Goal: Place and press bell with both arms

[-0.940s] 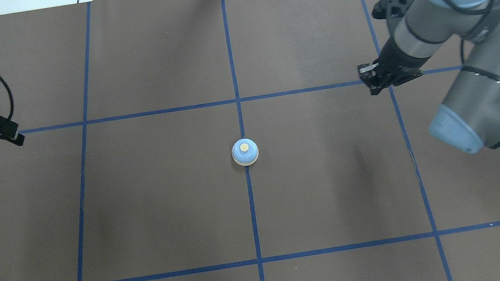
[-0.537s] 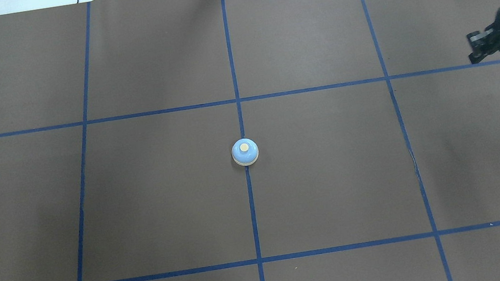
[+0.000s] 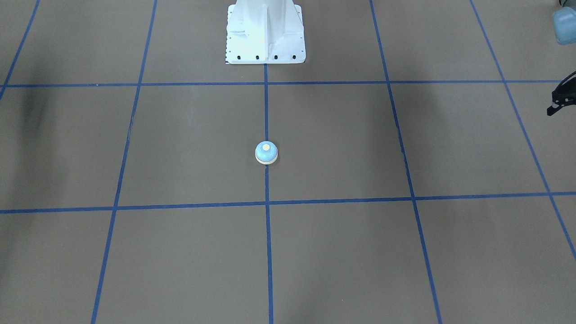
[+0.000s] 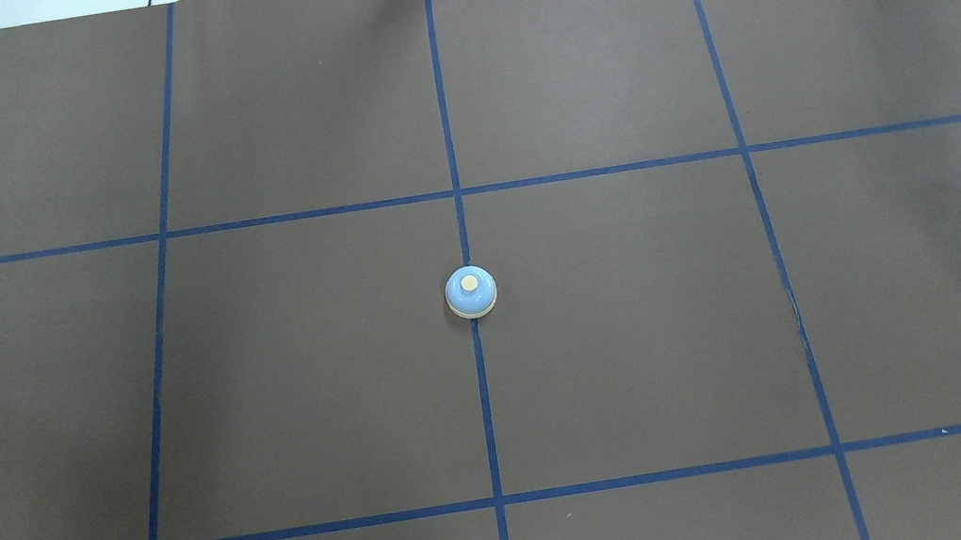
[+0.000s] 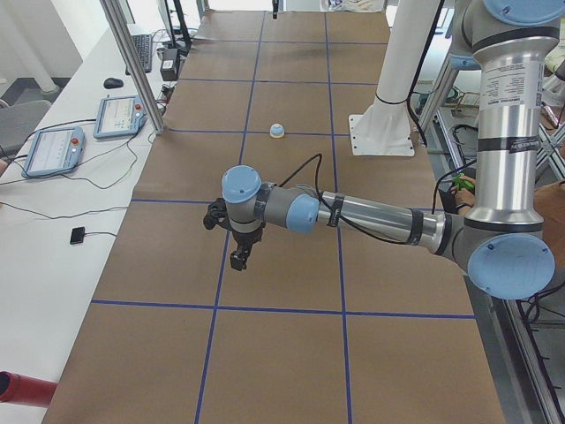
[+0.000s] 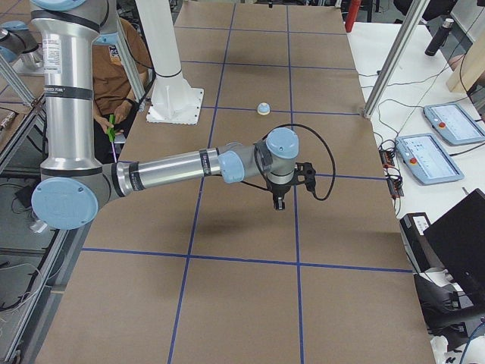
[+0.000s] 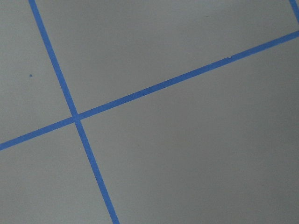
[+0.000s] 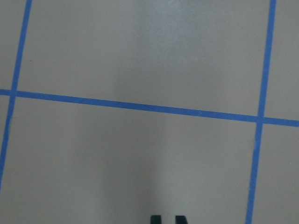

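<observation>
The bell (image 4: 471, 292), light blue with a cream base and button, stands alone on the centre tape line of the brown mat; it also shows in the front view (image 3: 266, 153). No arm is in the overhead view. My left gripper (image 5: 238, 258) hangs above the mat far from the bell (image 5: 277, 131); I cannot tell whether it is open or shut. A black part of that hand (image 3: 557, 98) shows at the front view's right edge. My right gripper (image 6: 279, 203) hangs above the mat, far from the bell (image 6: 264, 108). Its fingertips (image 8: 155, 218) sit close together, empty.
The white pedestal (image 3: 265, 36) is bolted behind the bell. Blue tape lines divide the mat (image 4: 642, 331) into squares. Tablets (image 5: 57, 150) and cables lie on the white table opposite the pedestal. A seated person (image 6: 114, 98) is behind the robot. Aluminium posts (image 6: 386, 68) stand at the far edge.
Both arms have drawn back outward and left the overhead view, the left one first, then the right. The bell has not moved.
</observation>
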Tool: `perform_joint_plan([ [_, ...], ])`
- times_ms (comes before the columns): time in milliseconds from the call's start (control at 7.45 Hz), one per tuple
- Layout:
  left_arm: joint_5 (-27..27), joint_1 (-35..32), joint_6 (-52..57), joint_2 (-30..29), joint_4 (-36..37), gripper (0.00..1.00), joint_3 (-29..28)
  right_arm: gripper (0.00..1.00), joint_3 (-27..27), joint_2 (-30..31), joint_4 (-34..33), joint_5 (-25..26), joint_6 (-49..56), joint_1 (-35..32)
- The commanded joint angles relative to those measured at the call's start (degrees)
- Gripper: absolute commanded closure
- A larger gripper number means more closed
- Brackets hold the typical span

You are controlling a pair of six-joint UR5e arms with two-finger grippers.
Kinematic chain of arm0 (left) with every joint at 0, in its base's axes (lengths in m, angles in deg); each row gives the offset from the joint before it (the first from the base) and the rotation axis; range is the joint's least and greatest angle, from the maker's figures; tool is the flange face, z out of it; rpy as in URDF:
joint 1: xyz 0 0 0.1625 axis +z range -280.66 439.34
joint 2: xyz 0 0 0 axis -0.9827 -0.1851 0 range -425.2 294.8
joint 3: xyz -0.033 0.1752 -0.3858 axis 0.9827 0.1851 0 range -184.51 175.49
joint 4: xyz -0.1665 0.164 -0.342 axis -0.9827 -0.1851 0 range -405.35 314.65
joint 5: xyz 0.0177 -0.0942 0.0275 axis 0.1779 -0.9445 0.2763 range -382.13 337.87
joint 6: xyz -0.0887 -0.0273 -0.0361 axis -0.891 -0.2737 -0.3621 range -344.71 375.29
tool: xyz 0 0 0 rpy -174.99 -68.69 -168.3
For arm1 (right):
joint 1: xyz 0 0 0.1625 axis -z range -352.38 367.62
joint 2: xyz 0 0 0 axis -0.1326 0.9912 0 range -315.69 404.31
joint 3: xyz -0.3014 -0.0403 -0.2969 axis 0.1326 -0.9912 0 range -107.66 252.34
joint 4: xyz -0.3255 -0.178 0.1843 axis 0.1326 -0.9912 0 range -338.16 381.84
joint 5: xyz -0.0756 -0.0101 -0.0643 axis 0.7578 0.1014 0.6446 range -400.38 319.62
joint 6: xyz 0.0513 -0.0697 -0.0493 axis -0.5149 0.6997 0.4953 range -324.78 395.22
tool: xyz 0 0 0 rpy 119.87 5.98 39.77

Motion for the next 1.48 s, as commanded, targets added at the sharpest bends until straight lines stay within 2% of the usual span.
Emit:
perform_joint_plan([
  [0,0.03,-0.74,0.1,-0.2,0.67,0.01,-0.27,0.0,-0.26,0.59,0.16,-0.66,1.73,-1.66],
  [537,0.03,-1.71,0.1,-0.2,3.13,0.01,-1.5,0.0,-0.95,1.29,0.16,0.91,9.01,-3.24],
  [1342,-0.32,-1.71,-0.42,1.47,3.14,0.01,-3.08,0.0,-3.33,-1.61,-0.28,0.83,8.77,-3.24],
])
